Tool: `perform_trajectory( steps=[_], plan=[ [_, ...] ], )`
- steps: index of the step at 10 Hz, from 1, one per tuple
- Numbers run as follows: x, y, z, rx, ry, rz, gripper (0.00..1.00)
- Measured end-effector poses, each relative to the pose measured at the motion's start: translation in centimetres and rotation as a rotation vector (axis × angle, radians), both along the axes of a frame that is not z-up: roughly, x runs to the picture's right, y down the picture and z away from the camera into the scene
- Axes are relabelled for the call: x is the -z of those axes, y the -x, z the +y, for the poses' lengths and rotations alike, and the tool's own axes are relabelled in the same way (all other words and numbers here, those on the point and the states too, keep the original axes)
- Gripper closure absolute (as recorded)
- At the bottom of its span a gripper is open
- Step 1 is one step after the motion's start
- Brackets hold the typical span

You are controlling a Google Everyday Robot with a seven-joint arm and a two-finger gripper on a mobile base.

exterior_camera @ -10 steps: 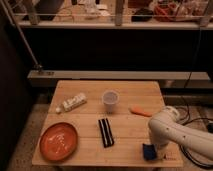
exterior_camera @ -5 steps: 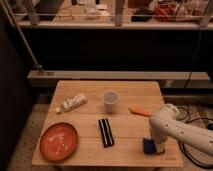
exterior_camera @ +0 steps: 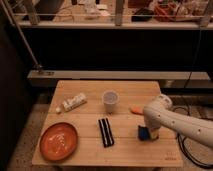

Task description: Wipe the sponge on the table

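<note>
The dark blue sponge [exterior_camera: 143, 132] rests on the light-wood table [exterior_camera: 90, 91], right of centre. My gripper [exterior_camera: 149, 134] comes down on it from the right at the end of the white arm [exterior_camera: 170, 119] and is shut, empty, against the sponge's right side, pushing it along the planks. The arm's casing hides the sponge's right part.
A flat black bar [exterior_camera: 105, 131] lies just left of the sponge. Behind it stands a white cup [exterior_camera: 110, 100]. An orange object [exterior_camera: 135, 110] lies by the arm, a white bottle [exterior_camera: 74, 102] at the back left and an orange plate [exterior_camera: 59, 140] at the front left.
The gripper has slid the sponge from near the table's front right edge away from that edge and slightly left, toward the middle.
</note>
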State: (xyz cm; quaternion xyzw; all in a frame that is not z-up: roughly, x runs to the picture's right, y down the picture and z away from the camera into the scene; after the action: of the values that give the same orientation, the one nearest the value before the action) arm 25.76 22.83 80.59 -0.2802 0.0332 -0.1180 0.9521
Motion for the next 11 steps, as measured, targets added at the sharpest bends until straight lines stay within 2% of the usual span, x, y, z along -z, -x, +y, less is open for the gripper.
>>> perform_trajectory(
  steps=[3, 6, 8, 11],
  plan=[
    [0.2, 5.3, 0.8, 0.07, 0.015, -0.083, 1.0],
    [2.1, 8.6, 3.9, 0.131, 0.063, -0.152, 1.0],
    [3.7, 8.0, 4.7, 0.12, 0.08, -0.141, 1.0],
    [5.6, 3.8, 5.8, 0.08, 0.09, -0.081, 1.0]
  ],
)
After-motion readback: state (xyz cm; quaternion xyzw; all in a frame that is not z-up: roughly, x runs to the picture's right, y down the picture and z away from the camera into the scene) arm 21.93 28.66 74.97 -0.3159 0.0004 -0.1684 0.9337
